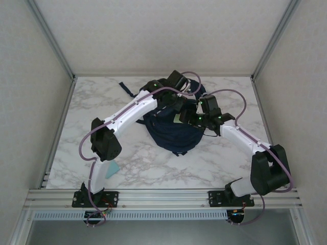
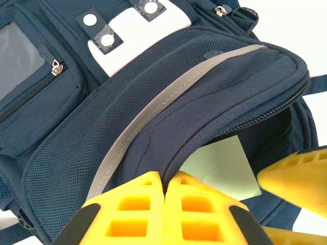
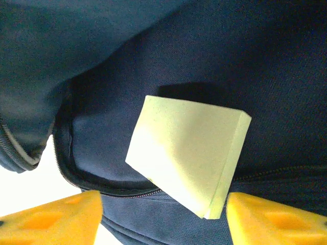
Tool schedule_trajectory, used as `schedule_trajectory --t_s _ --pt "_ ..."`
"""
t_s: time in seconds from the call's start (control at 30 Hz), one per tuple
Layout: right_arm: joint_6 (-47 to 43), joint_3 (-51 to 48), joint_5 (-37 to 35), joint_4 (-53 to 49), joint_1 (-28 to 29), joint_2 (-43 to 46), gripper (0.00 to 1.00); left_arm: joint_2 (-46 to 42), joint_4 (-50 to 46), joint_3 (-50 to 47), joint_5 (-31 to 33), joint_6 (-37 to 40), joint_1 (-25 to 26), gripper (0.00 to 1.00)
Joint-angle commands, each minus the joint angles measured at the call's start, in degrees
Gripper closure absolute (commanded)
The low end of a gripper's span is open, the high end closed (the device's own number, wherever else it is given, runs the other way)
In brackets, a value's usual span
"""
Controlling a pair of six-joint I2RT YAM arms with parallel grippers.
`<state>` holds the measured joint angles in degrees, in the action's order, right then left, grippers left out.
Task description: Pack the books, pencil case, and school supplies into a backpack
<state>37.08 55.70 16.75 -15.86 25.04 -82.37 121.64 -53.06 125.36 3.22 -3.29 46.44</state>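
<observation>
One navy backpack (image 1: pixel 173 133) lies at the middle of the top view. There are two small square pads: one pale green pad (image 3: pixel 189 153) and one pale blue pad (image 1: pixel 112 169) at lower left. The backpack carries three white snaps (image 2: pixel 107 40) and two zip pulls (image 2: pixel 55 67).

Left claw (image 2: pixel 163 204) pinched shut; right claw (image 3: pixel 163 214) fingers apart; both arms reaching forward.

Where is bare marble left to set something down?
Bare table: near strip between the arm bases, in front of the backpack; also far-left corner beside its strap. Crowded at centre, where left arm and right arm meet over it.
</observation>
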Motion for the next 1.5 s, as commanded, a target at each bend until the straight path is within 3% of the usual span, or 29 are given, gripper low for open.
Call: schedule_trajectory --t_s 0.0,0.17,0.33,0.47,0.53,0.6,0.63,0.67,0.77,0.83,0.97,1.0,1.17,1.47 --pt "1.27 0.11 2.27 4.93 0.74 -3.69 0.49 -0.52 1.23 3.4 -2.13 -2.93 -0.57 1.0" --pt "1.36 5.43 4.18 10.16 1.27 -11.06 0.62 -1.07 1.05 2.2 -3.26 -3.72 -0.38 1.0" --pt "-1.12 7.34 4.1 8.18 1.4 -11.19 0.62 -2.06 1.12 0.08 -1.49 -5.15 -0.72 1.0" --pt "-5.89 4.41 -0.01 0.13 1.36 -3.84 0.48 -3.11 0.93 -1.91 0.24 -7.11 -1.65 1.0" --pt "-7.8 2.54 -2.42 -3.71 1.3 0.89 0.29 -3.8 1.11 -3.56 0.49 -7.68 -1.94 1.0" --pt "-9.72 1.15 -6.92 -8.49 1.33 5.82 0.02 -4.58 0.96 -5.1 0.9 -8.03 -1.96 1.0" --pt "-10.34 0.71 -9.26 -10.66 1.28 7.72 0.01 -4.91 0.94 -5.92 0.78 -8.27 -1.96 1.0" --pt "-10.99 0.07 -11.25 -12.0 1.26 10.08 0.01 -5.53 0.96 -7.06 0.73 -8.56 -1.96 0.97" --pt "-10.58 -3.34 -16.78 -10.27 0.87 17.24 0.01 -8.05 1.8 -11.72 0.39 -9.82 -1.97 0.76" --pt "-8.66 -4.1 -23.08 -10.67 0.65 20.86 0.01 -10.37 2.71 -15.7 0.91 -10.84 -2.0 0.54" --pt "-13.62 -1.56 -25.24 -13.08 -1.03 22.78 0.01 -16.59 2.29 -23.66 5.74 -15.14 -2.12 0.05" --pt "-14.59 -0.48 -26.12 -14.22 -1.08 22.39 0.01 -18.65 2.08 -26.24 7.15 -16.81 -2.14 0.0" --pt "-16.11 2.17 -26.28 -16.38 -1.13 19.2 0.01 -28.65 1.16 -40.25 8.32 -27.35 -4.47 0.0" --pt "-15.42 -0.21 -16.83 -11.02 -1.08 15.72 0.01 -46.45 -1.23 -67.36 9.83 -46.24 -12.17 0.0"
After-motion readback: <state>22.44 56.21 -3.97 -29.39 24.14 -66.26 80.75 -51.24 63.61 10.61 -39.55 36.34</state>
